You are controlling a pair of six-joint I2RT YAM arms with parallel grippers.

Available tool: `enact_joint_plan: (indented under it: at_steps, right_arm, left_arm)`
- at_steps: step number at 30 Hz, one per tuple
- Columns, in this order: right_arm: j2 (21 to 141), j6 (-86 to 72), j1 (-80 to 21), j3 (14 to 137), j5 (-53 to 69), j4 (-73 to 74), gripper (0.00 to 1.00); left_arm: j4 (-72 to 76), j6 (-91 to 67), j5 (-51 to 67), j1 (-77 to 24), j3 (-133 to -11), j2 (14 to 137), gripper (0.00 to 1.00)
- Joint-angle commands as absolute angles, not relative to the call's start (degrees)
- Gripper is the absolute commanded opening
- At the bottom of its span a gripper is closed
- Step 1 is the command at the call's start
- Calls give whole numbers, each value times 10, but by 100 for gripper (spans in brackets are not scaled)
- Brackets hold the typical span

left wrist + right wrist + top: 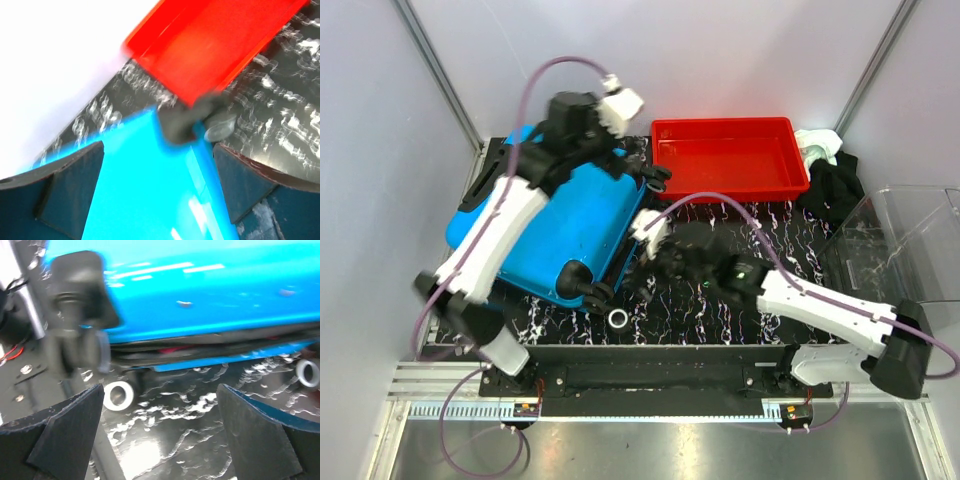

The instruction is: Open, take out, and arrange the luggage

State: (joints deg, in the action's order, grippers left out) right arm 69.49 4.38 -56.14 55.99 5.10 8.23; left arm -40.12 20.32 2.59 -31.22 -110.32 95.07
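On the left half of the table (pixel 720 300), the luggage (pixel 570 225) lies flat, its long axis running from far left to near right, wheels toward the table's middle. Both wrist views are blurred and no writing is legible. The left gripper (pixel 157 170) hangs wide open over the blue shell, facing the red tray (pixel 200 55). The right wrist view shows the shell's side seam; there the right gripper (pixel 160 405) gapes empty near a white ring (pixel 118 395).
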Motion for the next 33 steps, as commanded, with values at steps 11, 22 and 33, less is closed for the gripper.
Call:
enact_joint_plan:
  at_steps: [11,22,33]
  right_arm:
    - [899,-65,-672,741,14,124,100]
    - [962,-41,-703,797,-55,156,100]
    - [1042,-25,-694,892,-23,252,30]
  left_arm:
    - [-430,196,17,-85,-722,617,99]
    - [-437,221,2,31,-642,521,99]
    - [-480,214,22,56,-638,461,99]
